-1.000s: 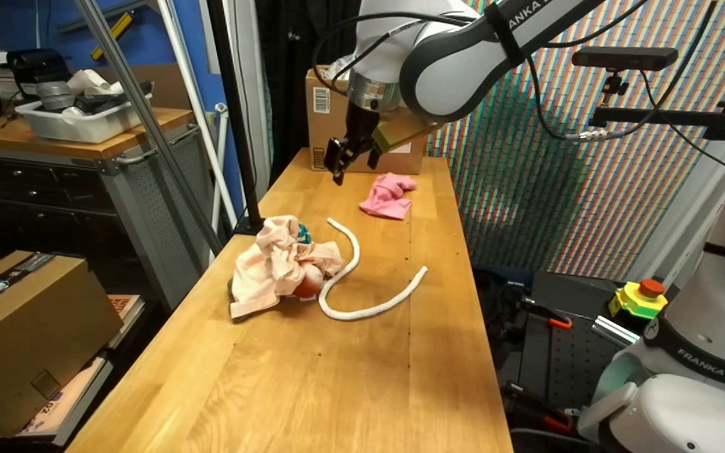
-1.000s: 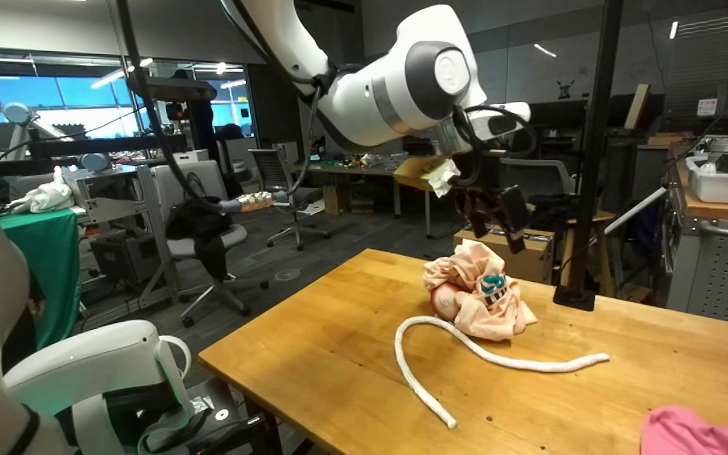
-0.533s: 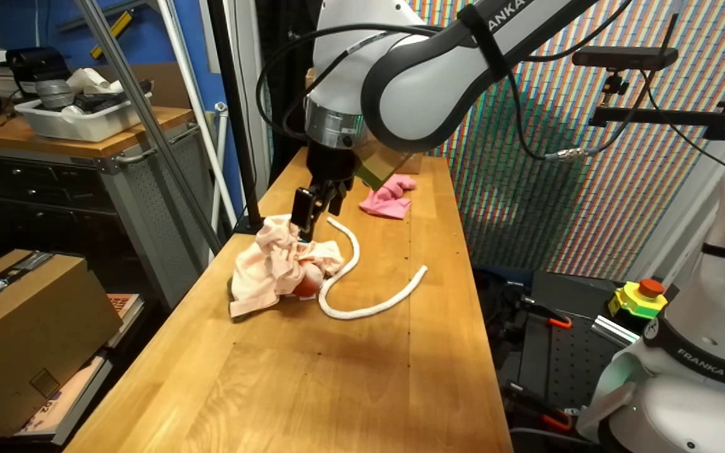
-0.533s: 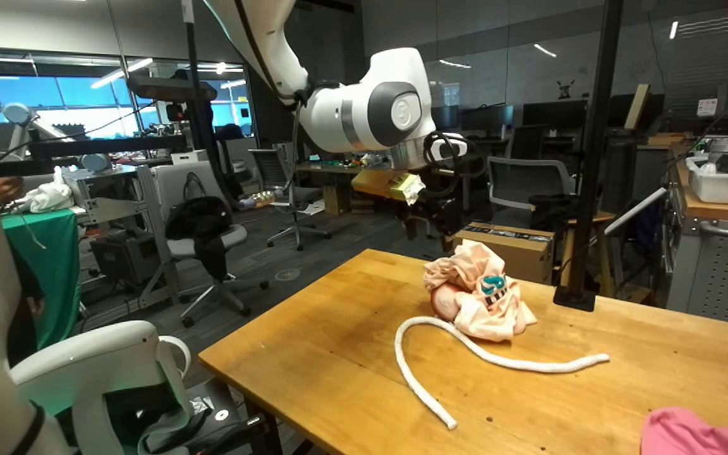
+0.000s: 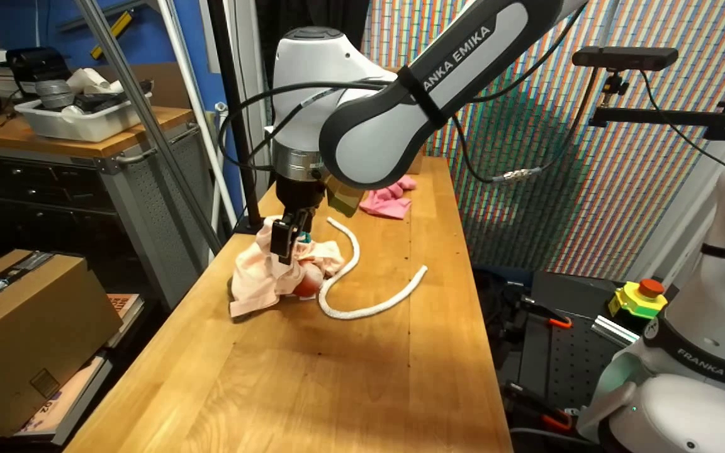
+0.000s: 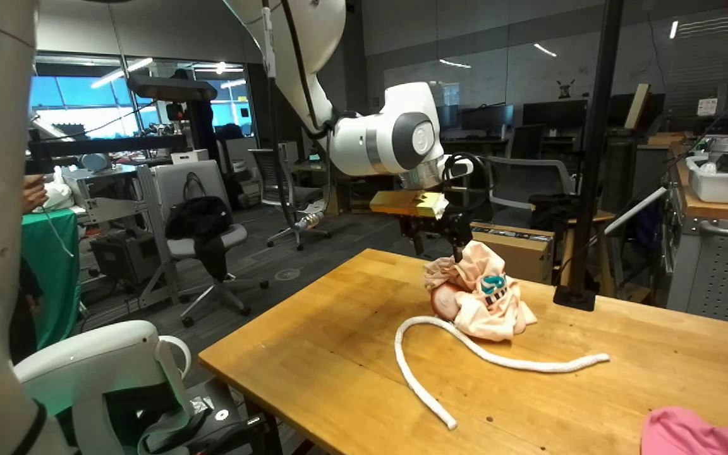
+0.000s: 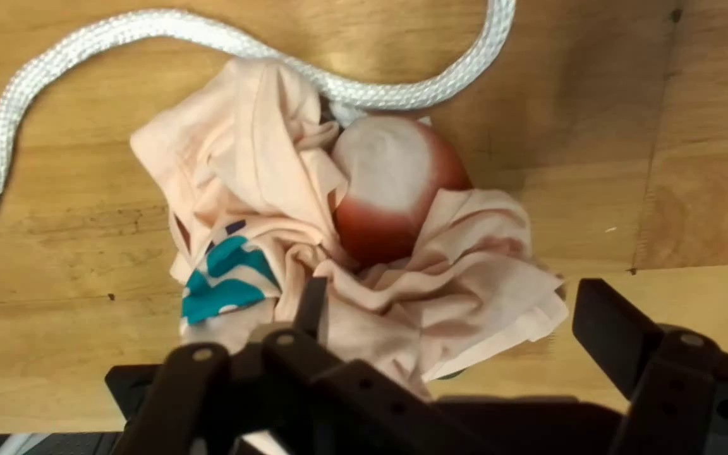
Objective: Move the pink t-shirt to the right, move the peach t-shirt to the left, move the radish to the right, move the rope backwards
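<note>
Peach t-shirt (image 7: 389,306) is a crumpled heap with a teal print, bunched partly around a red-and-white radish (image 7: 395,183), right under the end effector (image 7: 455,309). Fingers (image 7: 613,338) are spread apart; can't tell if they touch anything. Arm (image 5: 369,151) bends down, end effector pointing at the surface (image 5: 337,390). White rope (image 7: 376,95) curves near the end effector, pink t-shirt (image 5: 387,202) well apart from it.
</note>
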